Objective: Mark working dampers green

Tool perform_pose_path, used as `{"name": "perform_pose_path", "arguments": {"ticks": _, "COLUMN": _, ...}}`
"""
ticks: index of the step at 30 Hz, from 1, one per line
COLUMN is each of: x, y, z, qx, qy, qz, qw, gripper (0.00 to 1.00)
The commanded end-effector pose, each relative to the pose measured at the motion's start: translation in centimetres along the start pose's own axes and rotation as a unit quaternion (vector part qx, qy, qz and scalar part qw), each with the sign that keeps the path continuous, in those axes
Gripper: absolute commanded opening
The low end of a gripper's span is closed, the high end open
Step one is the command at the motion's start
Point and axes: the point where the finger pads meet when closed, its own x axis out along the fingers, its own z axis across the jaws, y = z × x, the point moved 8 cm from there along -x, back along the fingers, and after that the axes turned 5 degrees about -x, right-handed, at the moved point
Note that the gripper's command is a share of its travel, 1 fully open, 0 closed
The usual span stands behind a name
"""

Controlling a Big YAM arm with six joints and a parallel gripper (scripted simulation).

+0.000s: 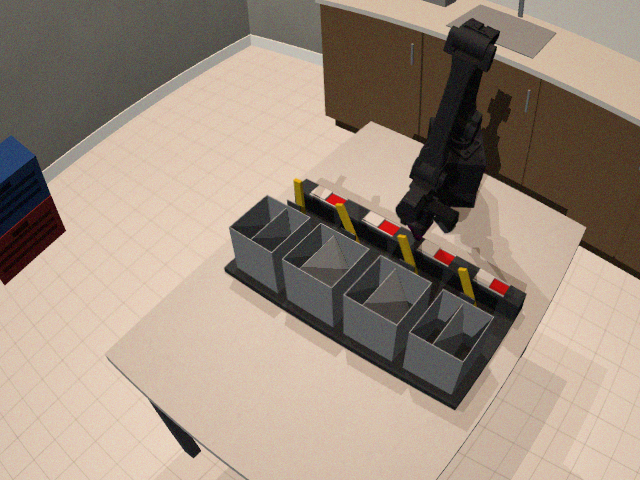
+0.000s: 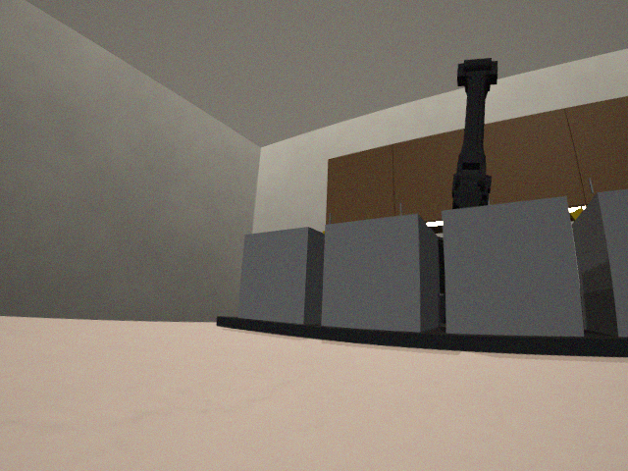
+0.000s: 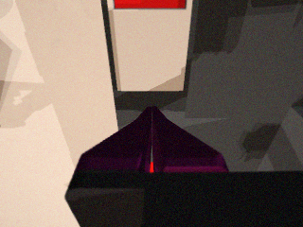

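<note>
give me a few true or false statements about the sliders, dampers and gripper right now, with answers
1. All four sliders show red. True.
2. The gripper is wide open. False: it is shut, holding nothing.
3. The gripper is at the third slider from the left in the top view. True.
4. One damper lies tipped over. False: all four stand upright on the black base.
5. Each damper has a yellow lever beside it. True.
</note>
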Motion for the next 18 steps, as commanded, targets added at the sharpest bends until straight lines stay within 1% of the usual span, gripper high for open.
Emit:
{"name": "perform_pose_path", "arguments": {"ticks": 1, "x": 0.03, "y": -0.20, "z": -0.72, "qx": 0.001, "qy": 0.002, "qz": 0.000, "qw": 1.000, "gripper": 0.00}}
{"name": "perform_pose_path", "arguments": {"ticks": 3, "x": 0.06, "y": -0.19, "z": -0.37, "qx": 0.002, "qy": -0.001, "qz": 0.001, "qw": 1.000, "gripper": 0.00}}
{"name": "perform_pose_path", "arguments": {"ticks": 18, "x": 0.06, "y": -0.19, "z": -0.36, "qx": 0.002, "qy": -0.001, "qz": 0.000, "qw": 1.000, "gripper": 0.00}}
